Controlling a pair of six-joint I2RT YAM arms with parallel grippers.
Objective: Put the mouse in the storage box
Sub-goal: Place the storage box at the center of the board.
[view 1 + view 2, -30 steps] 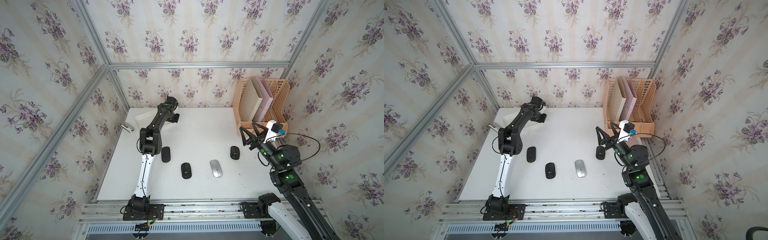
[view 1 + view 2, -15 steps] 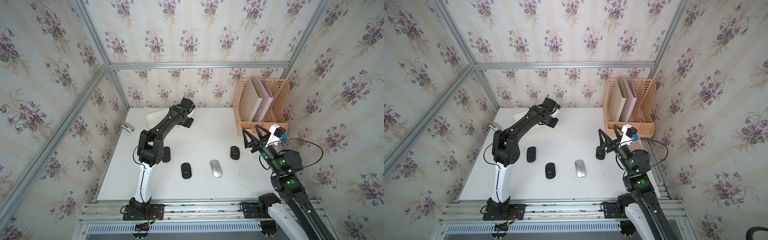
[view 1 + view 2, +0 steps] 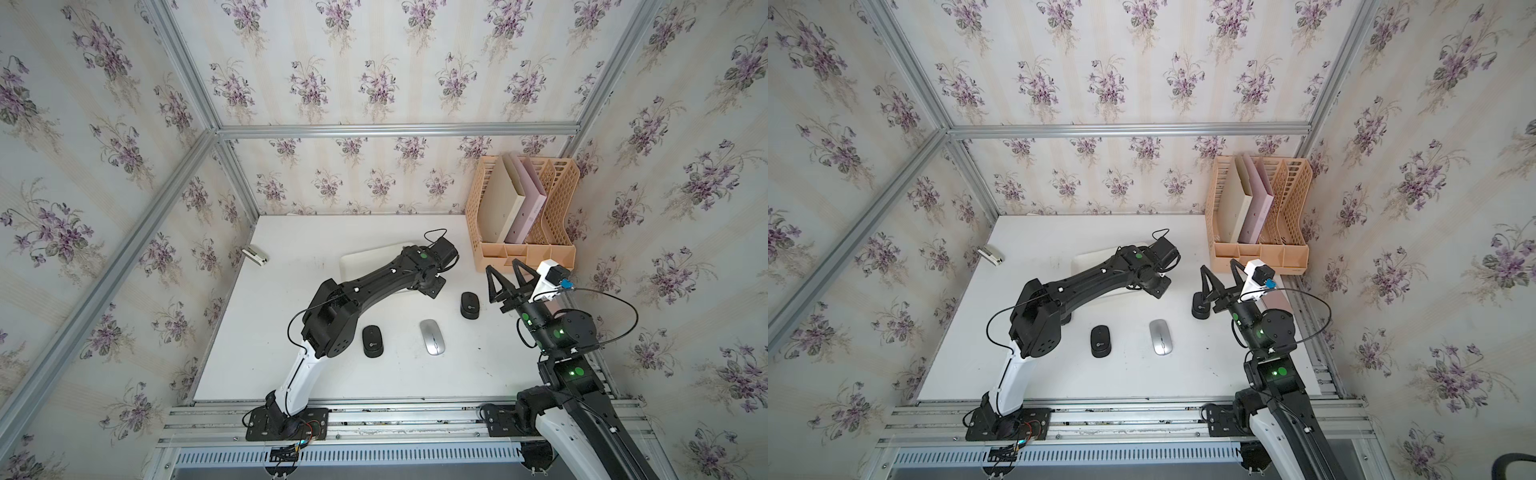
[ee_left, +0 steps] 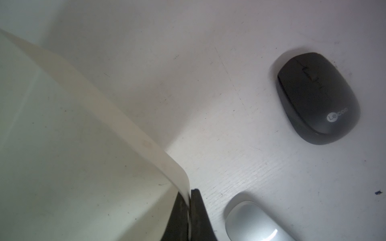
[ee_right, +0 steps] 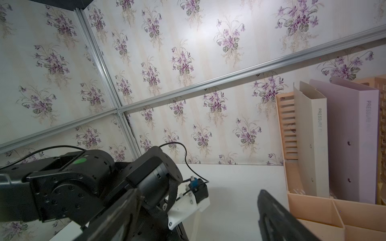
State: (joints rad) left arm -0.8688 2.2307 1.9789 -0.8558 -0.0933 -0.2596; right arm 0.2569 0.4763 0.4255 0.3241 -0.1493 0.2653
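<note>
In both top views the white table (image 3: 266, 332) fills the lower middle of the frame. The storage box (image 3: 365, 259) lies just below centre, partly covered by the left arm (image 3: 374, 282), which reaches up and to the right from its base at the bottom edge. The left gripper (image 3: 432, 286) sits at the box's right end. Below it, a black mouse (image 3: 469, 305), a silver mouse (image 3: 432, 336) and a second black mouse (image 3: 372, 340) lie on the bare table, all outside the box. At right of centre the right gripper (image 3: 503, 274) is raised above the table, its jaws spread wide with nothing between them. The peach file organiser (image 3: 523, 249) stands at upper right, against the wall.

In the left wrist view, the left gripper's jaws are pinched narrow on the thin wall of the storage box (image 4: 104, 104), one finger (image 4: 179, 208) inside and one outside. The part of the box floor in view holds nothing. The silver mouse (image 4: 254, 223) lies near the fingers and a black mouse (image 4: 317, 98) farther off; I cannot tell which of the two it is.

In the right wrist view, the right gripper's fingers (image 5: 271, 212) stand far apart and empty, with the left arm (image 5: 83, 177) and the file organiser (image 5: 313, 208) beyond them.
</note>
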